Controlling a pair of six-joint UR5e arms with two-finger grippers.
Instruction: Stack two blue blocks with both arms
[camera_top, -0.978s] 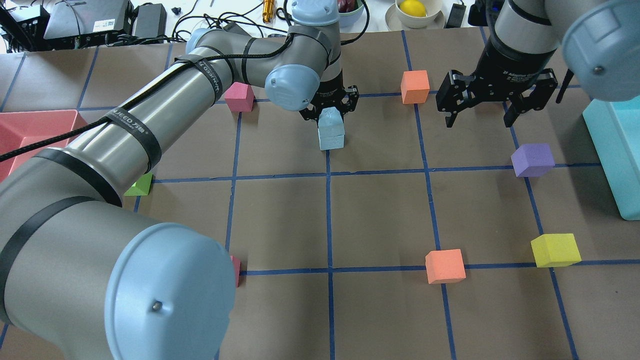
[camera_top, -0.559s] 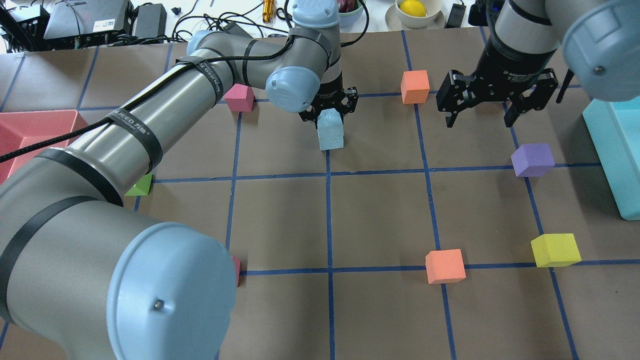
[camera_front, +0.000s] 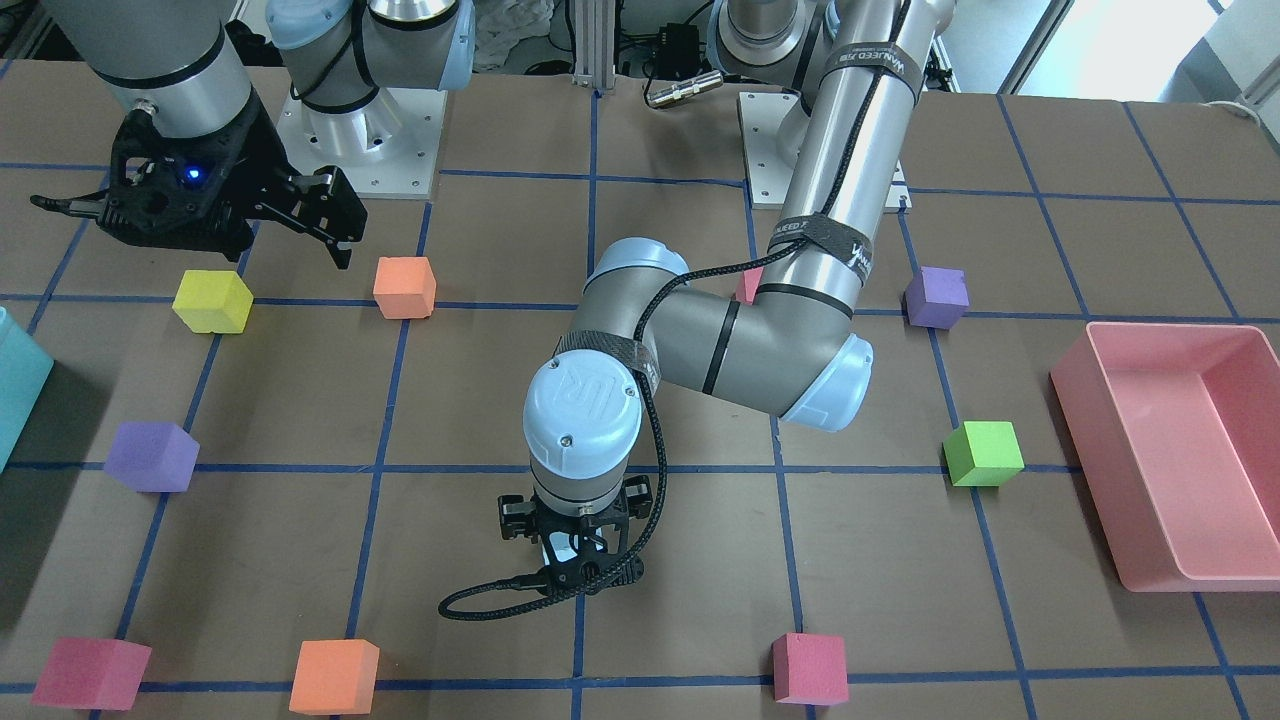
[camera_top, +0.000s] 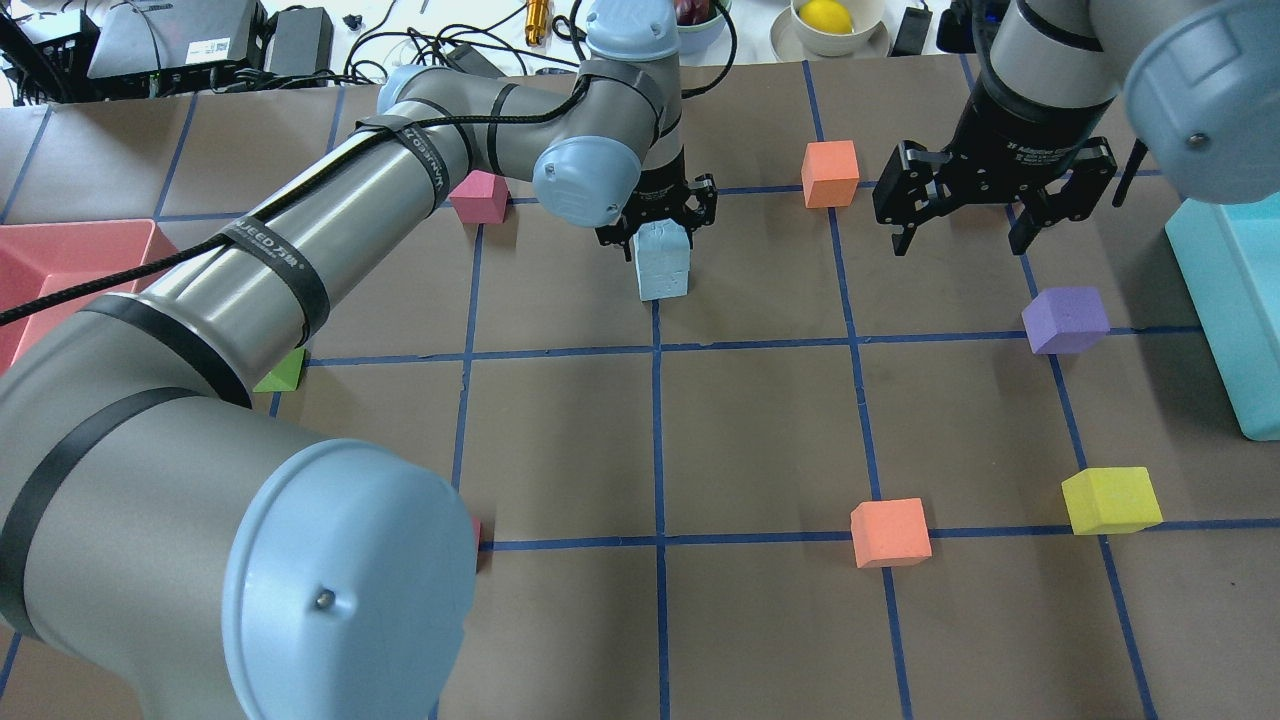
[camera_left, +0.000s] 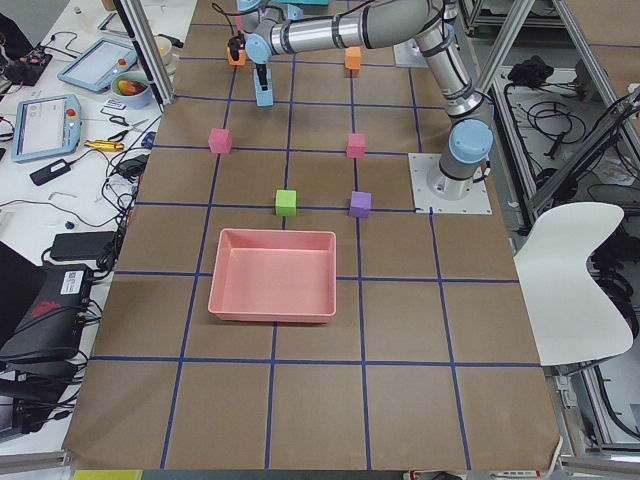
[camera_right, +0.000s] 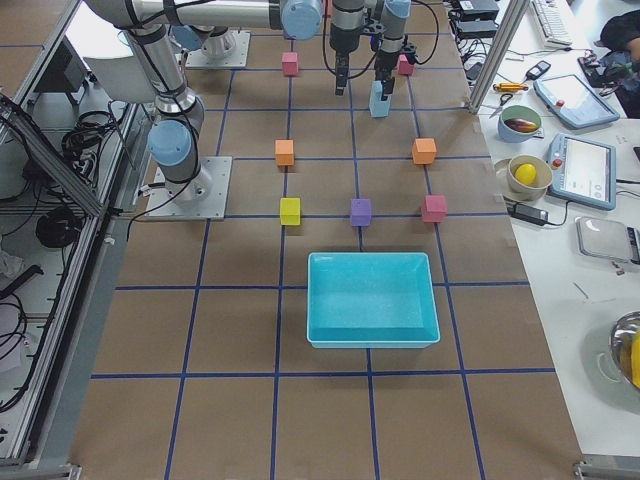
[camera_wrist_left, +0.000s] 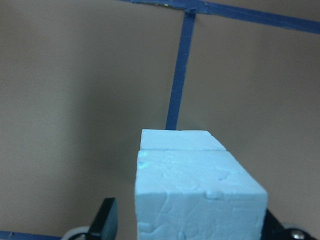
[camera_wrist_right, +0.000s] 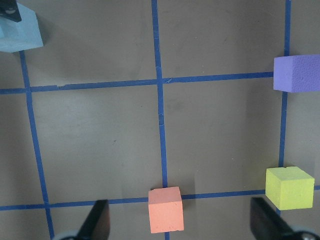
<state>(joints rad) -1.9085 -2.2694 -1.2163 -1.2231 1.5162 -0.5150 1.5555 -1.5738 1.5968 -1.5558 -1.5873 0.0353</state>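
Two pale blue blocks stand as one stack (camera_top: 662, 265) on the brown table, at a blue tape crossing. My left gripper (camera_top: 656, 228) is opening around the upper blue block (camera_wrist_left: 200, 192), which rests on the lower blue block (camera_wrist_left: 180, 140), nearly edge to edge. In the front-facing view the left wrist (camera_front: 582, 410) hides the stack. The stack also shows far off in the exterior left view (camera_left: 264, 93) and the exterior right view (camera_right: 379, 100). My right gripper (camera_top: 965, 235) is open and empty, hovering to the right of the stack, near an orange cube (camera_top: 830, 173).
A purple cube (camera_top: 1066, 319), a yellow cube (camera_top: 1110, 499) and a second orange cube (camera_top: 890, 532) lie on the right half. A pink cube (camera_top: 478, 194) and a green cube (camera_top: 280, 370) lie left. A teal bin (camera_top: 1230, 300) stands at the right edge, a pink tray (camera_top: 60, 260) at the left.
My left gripper has opened wider around the upper blue block, which now sits flush on the lower one. The right arm has not moved.
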